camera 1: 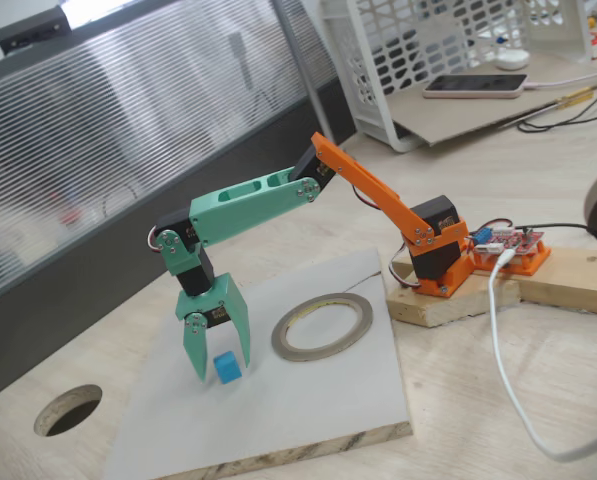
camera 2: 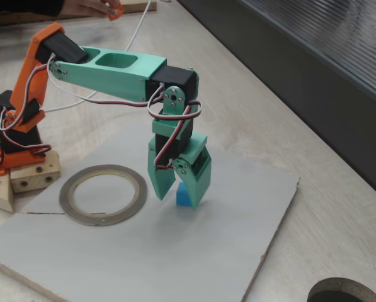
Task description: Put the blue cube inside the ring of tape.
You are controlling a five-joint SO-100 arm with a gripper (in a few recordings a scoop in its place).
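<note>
In a fixed view, the blue cube point(camera 2: 184, 194) sits low in the middle of the frame, half covered by the green gripper point(camera 2: 181, 190); just its lower faces show, and whether the fingers press on it cannot be told there. In the other fixed view, the blue cube point(camera 1: 227, 366) stands in the lower left on the grey board point(camera 1: 308, 400), with the gripper point(camera 1: 220, 366) pointing straight down over it. Its jaws are spread moderately, one finger to the left of the cube with a small gap, the other behind it. Contact on that far side is hard to make out.

The ring of tape point(camera 1: 322, 326) lies flat on the board right of the cube, apart from it; in the other view the ring of tape point(camera 2: 102, 194) lies left of the cube. The round hole point(camera 1: 68, 409) in the wooden table shows whole at lower left, while the round hole point(camera 2: 345, 293) is cut off by the bottom edge.
</note>
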